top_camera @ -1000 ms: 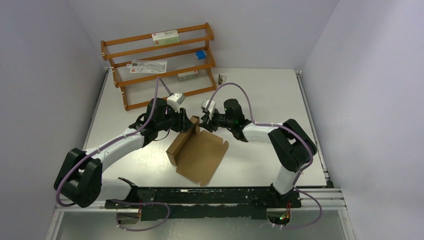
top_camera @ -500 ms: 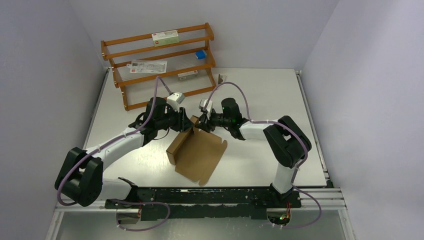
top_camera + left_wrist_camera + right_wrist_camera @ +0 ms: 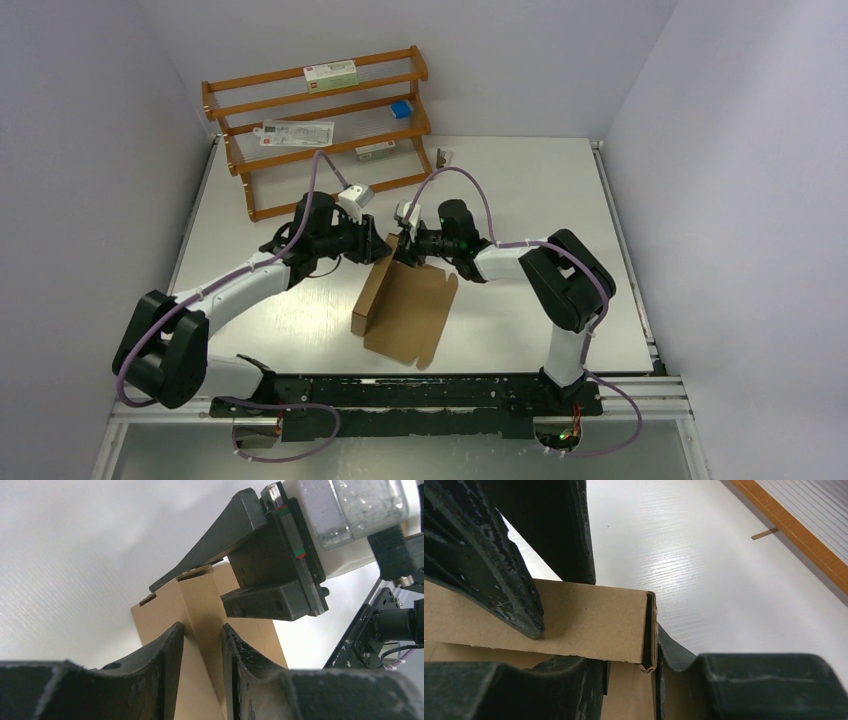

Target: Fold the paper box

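1. One brown paper box [image 3: 405, 305].
2. Two grippers: left gripper [image 3: 379, 243], right gripper [image 3: 402, 246].
3. One wooden rack [image 3: 250, 81] (three shelves).
4. Two white cartons: upper carton [image 3: 330, 73], lower carton [image 3: 375, 149].
5. One blue box [image 3: 401, 108].
6. One flat packet [image 3: 297, 132].

**Table** [image 3: 540, 190]: white, flat-topped. On it you have:
- one paper box [image 3: 405, 310], brown and part-folded with one wall raised, near the middle
- one wooden rack [image 3: 250, 79], tiered, at the far left
- one small dark item [image 3: 441, 157] just beside the rack's right end, too small to identify

**Rack tiers:**
- top: white red-labelled carton [image 3: 331, 72]
- middle: blue box [image 3: 402, 108] and flat clear packet [image 3: 297, 132]
- lowest: small white pack [image 3: 375, 149]
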Available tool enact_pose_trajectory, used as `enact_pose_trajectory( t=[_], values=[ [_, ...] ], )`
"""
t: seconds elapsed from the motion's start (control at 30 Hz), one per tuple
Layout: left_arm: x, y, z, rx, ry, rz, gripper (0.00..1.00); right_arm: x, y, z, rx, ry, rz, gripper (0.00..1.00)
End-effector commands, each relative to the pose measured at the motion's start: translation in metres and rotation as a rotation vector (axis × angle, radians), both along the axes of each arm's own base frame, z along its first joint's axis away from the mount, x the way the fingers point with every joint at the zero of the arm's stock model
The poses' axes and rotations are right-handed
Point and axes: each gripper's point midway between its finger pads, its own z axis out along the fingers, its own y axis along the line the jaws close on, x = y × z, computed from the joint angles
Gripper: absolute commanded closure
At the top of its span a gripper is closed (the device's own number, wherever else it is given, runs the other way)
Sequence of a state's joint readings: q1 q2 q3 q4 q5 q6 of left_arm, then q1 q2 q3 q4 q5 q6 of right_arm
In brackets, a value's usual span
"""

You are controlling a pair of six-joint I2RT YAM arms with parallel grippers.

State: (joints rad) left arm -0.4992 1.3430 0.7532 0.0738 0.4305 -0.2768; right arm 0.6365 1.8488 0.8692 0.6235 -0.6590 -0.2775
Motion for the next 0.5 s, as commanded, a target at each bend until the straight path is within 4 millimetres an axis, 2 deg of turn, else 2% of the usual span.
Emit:
enact_pose_trajectory(
  t=[0.0, 0.2, 0.47],
  values=[
    [-0.005, -0.001, -0.007, 0.017, 0.055, -0.013, 0.63, 0.006, 0.003, 0.010, 0.017, -0.057, -0.009, 0.72],
    [0.002, 0.005, -0.008, 0.011, 0.081, 0.015, 0.63, 0.004, 0.001, 0.008, 0.017, -0.032, -0.024, 0.77],
    [0.009, 0.004, -0.012, -0.010, 0.132, 0.017, 0.63, -0.012, -0.003, 0.002, -0.001, 0.014, 0.020, 0.67]
  ],
)
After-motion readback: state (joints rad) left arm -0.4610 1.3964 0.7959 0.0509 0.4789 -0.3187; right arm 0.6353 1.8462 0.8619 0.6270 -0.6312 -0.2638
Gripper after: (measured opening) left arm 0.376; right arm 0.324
